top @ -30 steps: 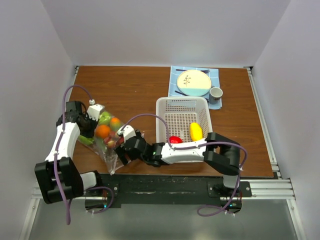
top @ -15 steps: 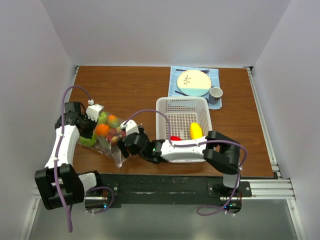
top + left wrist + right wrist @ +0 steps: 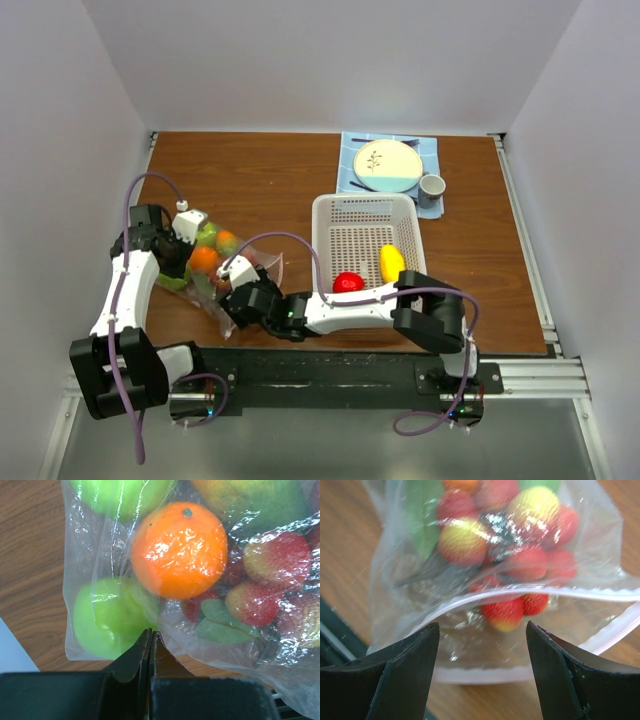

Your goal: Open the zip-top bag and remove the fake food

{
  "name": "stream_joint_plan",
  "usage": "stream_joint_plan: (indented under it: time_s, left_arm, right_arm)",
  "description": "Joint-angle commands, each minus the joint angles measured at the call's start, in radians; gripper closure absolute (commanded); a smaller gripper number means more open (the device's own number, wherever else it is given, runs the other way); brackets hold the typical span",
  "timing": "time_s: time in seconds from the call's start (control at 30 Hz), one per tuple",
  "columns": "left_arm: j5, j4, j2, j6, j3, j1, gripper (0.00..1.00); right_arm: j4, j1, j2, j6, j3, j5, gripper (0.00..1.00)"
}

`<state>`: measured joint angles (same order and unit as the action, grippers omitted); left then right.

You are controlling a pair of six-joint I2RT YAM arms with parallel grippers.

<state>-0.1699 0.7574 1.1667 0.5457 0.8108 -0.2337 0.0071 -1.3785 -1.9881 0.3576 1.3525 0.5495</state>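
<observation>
Zip-top bag (image 3: pixel 220 645): cut off by the top and right edges of the left wrist view. Its far end ran past the top edge of the right wrist view.
Green fruit (image 3: pixel 120 495): upper part cropped by the top edge.
Strawberries (image 3: pixel 505 615): blurred; surface detail was unreadable.
Left gripper (image 3: pixel 150 640): the pinched strip of film lay hidden between the closed fingertips.
Red round fruit (image 3: pixel 347 282): lower edge was covered by the right arm (image 3: pixel 350 305).
Cutlery (image 3: pixel 365 140): mostly under the plate (image 3: pixel 388 165); too small to tell the pieces apart.
</observation>
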Motion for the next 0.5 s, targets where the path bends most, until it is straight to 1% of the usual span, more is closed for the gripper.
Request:
stream_joint_plan:
  time_s: [0.0, 0.17, 0.23, 0.27, 0.3, 0.37, 0.47]
  left_arm:
    - [0.001, 0.01, -0.019, 0.019, 0.011, -0.004, 1.0]
    - [0.001, 0.01, -0.018, 0.022, 0.016, -0.006, 1.0]
    - [0.001, 0.01, -0.016, 0.022, 0.016, -0.006, 1.0]
    - [0.001, 0.011, -0.015, 0.025, 0.021, -0.006, 1.0]
    - [0.001, 0.013, -0.015, 0.023, 0.021, -0.006, 1.0]
    - [0.0, 0.014, -0.013, 0.023, 0.024, -0.006, 1.0]
    - [-0.002, 0.016, -0.01, 0.023, 0.025, -0.006, 1.0]
  right_arm:
    - [-0.004, 0.009, -0.021, -0.045, 0.08, 0.073, 0.27]
    - [0.002, 0.01, -0.057, -0.085, 0.086, 0.104, 0.29]
    - [0.007, 0.01, -0.075, -0.1, 0.085, 0.11, 0.32]
    - [0.014, 0.01, -0.08, -0.103, 0.083, 0.107, 0.35]
    - [0.019, 0.01, -0.084, -0.111, 0.079, 0.104, 0.39]
    - [0.036, 0.01, -0.092, -0.115, 0.073, 0.093, 0.43]
    - [0.059, 0.01, -0.087, -0.117, 0.062, 0.076, 0.53]
